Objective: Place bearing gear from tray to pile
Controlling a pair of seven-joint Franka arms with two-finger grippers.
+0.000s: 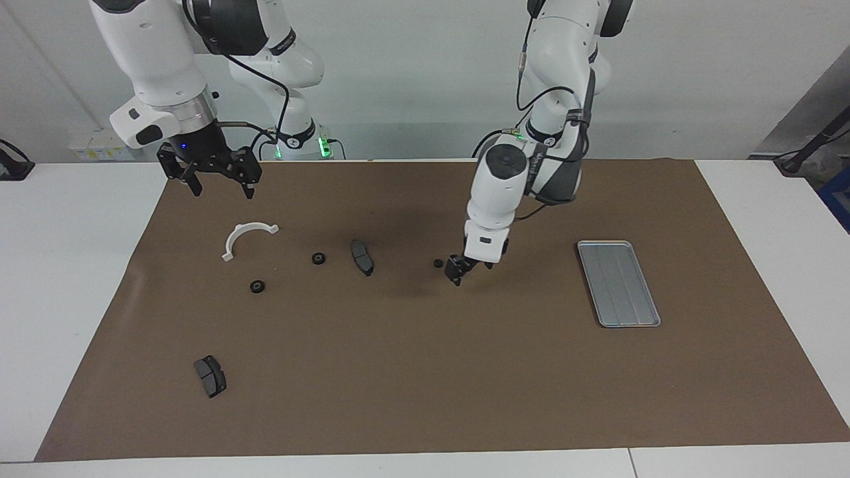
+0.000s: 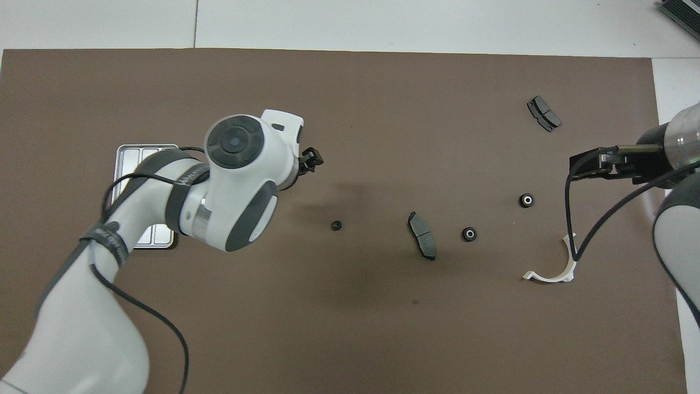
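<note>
Lying loose on the mat, small gear sits beside the left claw

Covering much of the tray (image 2: 127, 155) in the overhead view, the left arm leaves only the farther end and a nearer corner showing; the facing view shows the whole tray (image 1: 618, 283), bare inside. The small black gear (image 1: 437, 263) rests on the brown mat (image 1: 425, 372), between the tray and the nearer brake pad (image 1: 362, 257), close beside the left claw (image 1: 456, 273). From overhead the gear (image 2: 336, 225) looks well apart from that claw (image 2: 311, 160), so the claw is raised. It holds nothing; its fingers are spread. The right claw (image 1: 214, 174) waits with fingers spread over the mat's edge near the white bracket (image 1: 244, 238); overhead, it (image 2: 593, 164) is partly cut off by the arm. Two black rings (image 1: 319, 258) (image 1: 257, 286) and a second brake pad (image 1: 210, 376) lie scattered
</note>
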